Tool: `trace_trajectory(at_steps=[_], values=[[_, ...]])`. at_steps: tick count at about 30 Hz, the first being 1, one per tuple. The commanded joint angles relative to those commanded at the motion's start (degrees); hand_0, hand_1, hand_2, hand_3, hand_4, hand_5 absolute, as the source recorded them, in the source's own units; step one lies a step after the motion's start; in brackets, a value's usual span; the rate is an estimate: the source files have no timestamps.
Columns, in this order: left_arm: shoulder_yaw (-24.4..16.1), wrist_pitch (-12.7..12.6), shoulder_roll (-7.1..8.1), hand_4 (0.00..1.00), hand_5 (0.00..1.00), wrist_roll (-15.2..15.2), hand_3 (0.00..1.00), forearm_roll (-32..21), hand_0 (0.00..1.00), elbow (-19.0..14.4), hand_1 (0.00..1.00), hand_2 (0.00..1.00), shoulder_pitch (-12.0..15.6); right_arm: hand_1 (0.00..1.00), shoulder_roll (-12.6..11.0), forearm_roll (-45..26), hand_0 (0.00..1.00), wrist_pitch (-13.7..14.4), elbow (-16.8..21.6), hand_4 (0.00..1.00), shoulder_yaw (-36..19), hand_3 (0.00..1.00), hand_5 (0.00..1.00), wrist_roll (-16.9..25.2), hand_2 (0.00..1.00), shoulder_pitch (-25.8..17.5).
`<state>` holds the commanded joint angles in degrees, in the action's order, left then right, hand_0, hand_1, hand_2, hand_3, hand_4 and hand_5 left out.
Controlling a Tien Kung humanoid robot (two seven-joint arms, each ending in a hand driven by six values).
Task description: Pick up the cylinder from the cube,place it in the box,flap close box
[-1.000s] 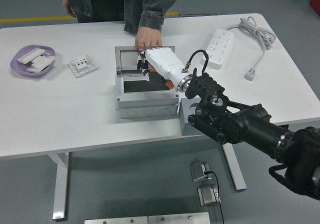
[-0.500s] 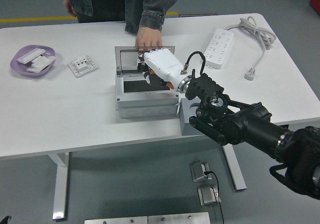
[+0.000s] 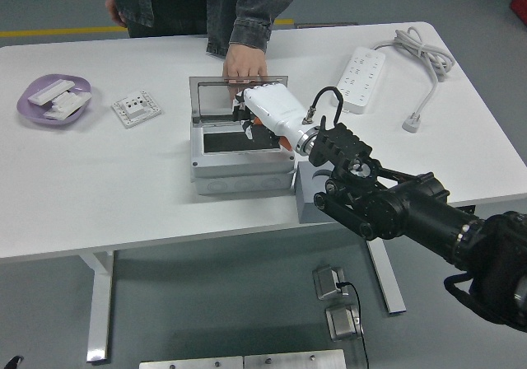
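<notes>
hand [image 3: 262, 109] over box [image 3: 239, 167], power strip [image 3: 362, 77] beside

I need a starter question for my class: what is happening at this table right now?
The robot's right hand reaches into the open grey box, its fingers visible just under the lid. A person across the table rests a hand on the raised lid. A purple dish, a white switch plate and a power strip lie aside.
</notes>
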<state>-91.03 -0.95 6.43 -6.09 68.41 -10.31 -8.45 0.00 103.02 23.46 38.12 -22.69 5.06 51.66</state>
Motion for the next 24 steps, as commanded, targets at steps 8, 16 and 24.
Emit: trace_trajectory(at_steps=[8,16,24], values=[[-0.19,-0.02,0.17,0.639,0.829,-0.29,0.788,0.18,0.703,0.0,0.726,0.71,0.31,0.252,0.0,-2.02,0.121,-0.88,-1.15,0.002,0.55,0.299,0.002,-0.16,0.443,-0.53],[-1.58,-3.46,0.17,0.637,0.828,-4.62,0.788,2.73,0.703,0.0,0.726,0.711,0.29,0.254,0.0,-2.7,0.122,-1.48,-0.79,0.002,0.91,0.301,0.002,-0.5,0.443,-0.62],[-4.81,-9.48,0.39,0.635,0.825,-15.38,0.788,8.34,0.703,-1.78,0.726,0.71,0.7,0.264,0.0,-2.73,0.141,-1.47,-0.91,0.002,0.65,0.3,0.002,-0.58,0.463,-0.2]])
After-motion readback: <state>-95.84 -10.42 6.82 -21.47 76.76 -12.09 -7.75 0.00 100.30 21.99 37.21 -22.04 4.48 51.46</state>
